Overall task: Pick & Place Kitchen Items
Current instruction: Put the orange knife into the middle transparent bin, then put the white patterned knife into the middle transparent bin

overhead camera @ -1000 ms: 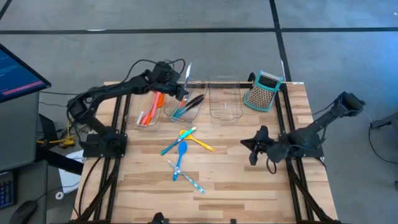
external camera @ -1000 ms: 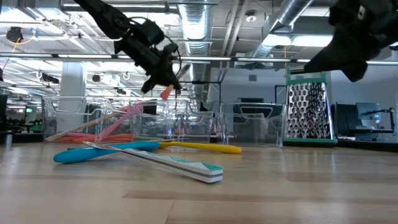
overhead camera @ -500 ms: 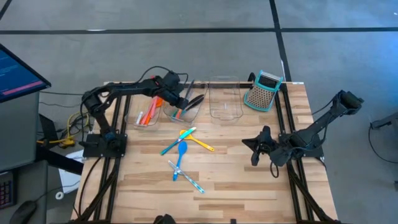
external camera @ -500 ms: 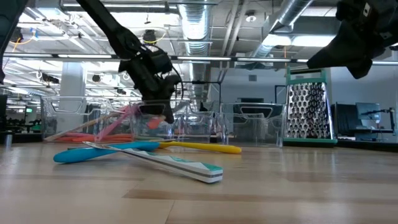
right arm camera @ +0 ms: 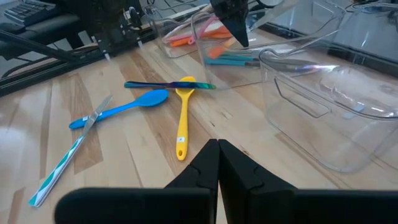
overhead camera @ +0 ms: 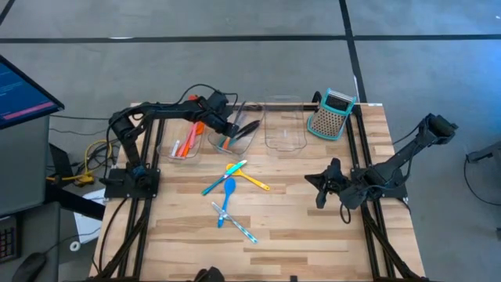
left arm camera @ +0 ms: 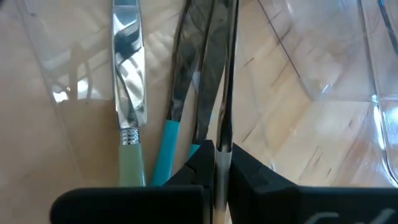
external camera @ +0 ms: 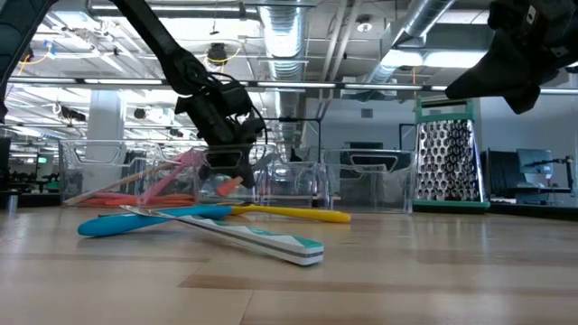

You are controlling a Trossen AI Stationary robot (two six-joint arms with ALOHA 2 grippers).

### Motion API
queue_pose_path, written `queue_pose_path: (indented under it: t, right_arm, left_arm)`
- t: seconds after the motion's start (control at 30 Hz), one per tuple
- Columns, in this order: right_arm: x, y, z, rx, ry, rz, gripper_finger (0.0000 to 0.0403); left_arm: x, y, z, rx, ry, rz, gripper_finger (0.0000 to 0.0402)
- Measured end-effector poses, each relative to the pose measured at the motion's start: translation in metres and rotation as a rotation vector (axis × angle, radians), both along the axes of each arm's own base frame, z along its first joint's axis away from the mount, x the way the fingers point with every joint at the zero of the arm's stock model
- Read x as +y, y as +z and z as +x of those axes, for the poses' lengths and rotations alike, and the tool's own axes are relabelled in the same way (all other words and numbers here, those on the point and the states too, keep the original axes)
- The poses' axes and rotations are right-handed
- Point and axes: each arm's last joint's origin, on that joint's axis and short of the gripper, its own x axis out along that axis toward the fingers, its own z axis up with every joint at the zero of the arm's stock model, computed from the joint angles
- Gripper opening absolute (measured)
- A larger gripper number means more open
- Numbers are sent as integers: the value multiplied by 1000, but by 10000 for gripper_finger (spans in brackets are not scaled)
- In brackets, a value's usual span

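From where I stand, the left gripper [overhead camera: 232, 125] is down inside the middle clear plastic bin [overhead camera: 249, 138] near the far edge of the worktop [overhead camera: 313, 227], pinching a slim metal utensil with a thin handle [left arm camera: 222, 93]. Its long axis runs straight out ahead of the fingers, alongside the teal-handled pieces [left arm camera: 166, 155] already lying in that bin, so letting go looks like the next step. The other loose utensils, a blue plastic spoon [overhead camera: 228, 190], a yellow plastic spoon [overhead camera: 252, 179] and a teal-handled knife [overhead camera: 237, 225], lie mid-worktop, between the arms. The right gripper [overhead camera: 322, 185], pressed together and empty, waits near the right edge.
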Motion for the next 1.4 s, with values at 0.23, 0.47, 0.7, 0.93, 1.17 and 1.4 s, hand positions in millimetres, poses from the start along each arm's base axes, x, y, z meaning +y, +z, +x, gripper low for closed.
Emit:
queue_pose_path:
  t: [0.23, 0.47, 0.7, 0.93, 1.17, 1.4]
  right_arm:
    - [0, 0, 0, 0, 0, -2, 1]
    - [0, 0, 0, 0, 1, -1, 1]
    - [0, 0, 0, 1, 2, 0, 1]
    - [0, 0, 0, 1, 3, 0, 1]
    - [0, 0, 0, 1, 3, 1, 1]
    - [1, 1, 1, -9, 4, 7, 1]
  left_arm:
    - [2, 1, 4, -31, 6, 47, 9]
    - [4, 1, 4, -7, 33, 84, 37]
    - [4, 1, 4, -7, 32, 98, 66]
    - [6, 2, 6, -31, 7, 146, 42]
    - [0, 36, 10, -146, -78, 307, 5]
    - [-30, 110, -9, -311, -174, 529, 1]
